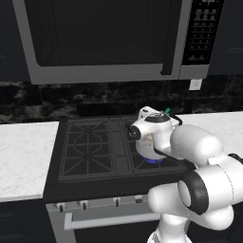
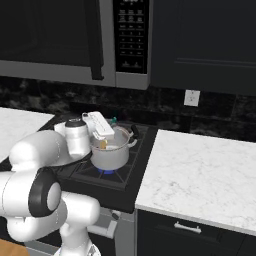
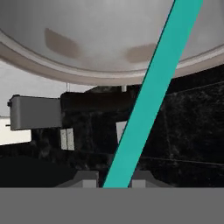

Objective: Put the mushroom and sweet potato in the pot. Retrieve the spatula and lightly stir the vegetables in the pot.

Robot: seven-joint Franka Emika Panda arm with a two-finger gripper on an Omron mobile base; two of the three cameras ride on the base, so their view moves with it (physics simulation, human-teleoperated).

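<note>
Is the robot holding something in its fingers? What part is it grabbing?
Yes, the spatula. Its teal handle runs up from between the two fingers, which pinch it on the handle, not the blade. The far end dips into the pot.

Two base views flank the stove (image 1: 90, 147); the hand view looks close past the pot (image 3: 87, 39).

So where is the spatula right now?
The spatula is at the pot on the stove's front right burner; in the hand view its teal handle runs between the tool's tips and across the pot's rim.
</note>
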